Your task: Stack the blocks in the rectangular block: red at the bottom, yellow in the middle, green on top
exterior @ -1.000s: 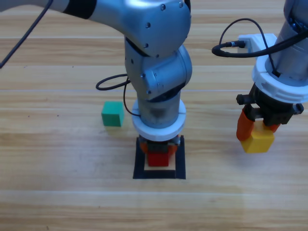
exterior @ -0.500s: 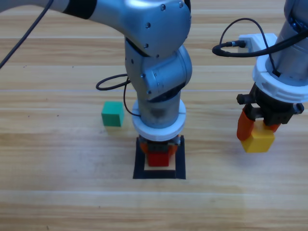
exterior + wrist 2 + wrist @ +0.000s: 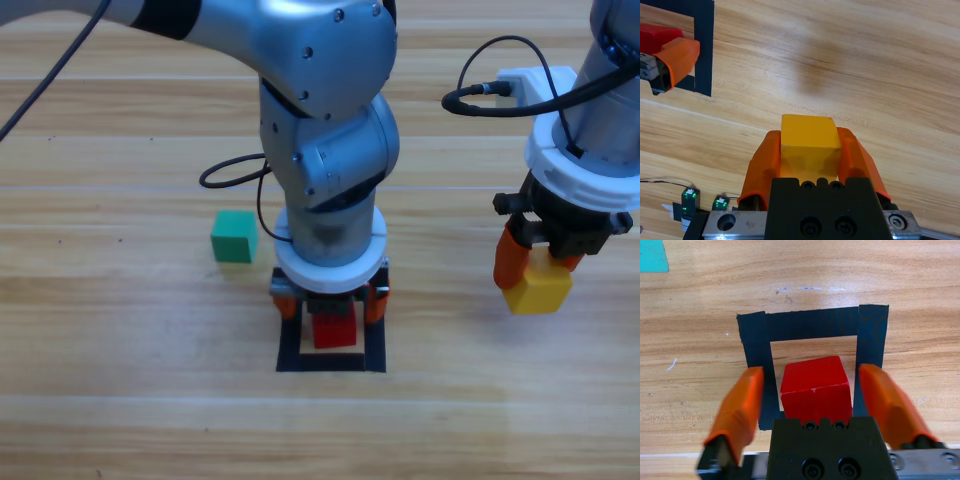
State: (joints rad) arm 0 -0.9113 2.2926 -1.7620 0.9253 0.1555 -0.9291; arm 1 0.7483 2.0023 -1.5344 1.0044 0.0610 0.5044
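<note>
Red cube (image 3: 814,387) seated in taped frame (image 3: 805,326) | left gripper (image 3: 811,392) spread — released | right gripper (image 3: 810,145) pinching yellow cube (image 3: 808,142) aloft | next — left clears, yellow lowers squarely onto red

It looked like a robotics lab bench — a bare wooden table (image 3: 120,400) marked with a black tape frame (image 3: 331,362), cables (image 3: 480,95) trailing overhead.

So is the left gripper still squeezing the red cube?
No, the left gripper has its jaws open, with a gap on each side of the red cube inside the frame.
</note>
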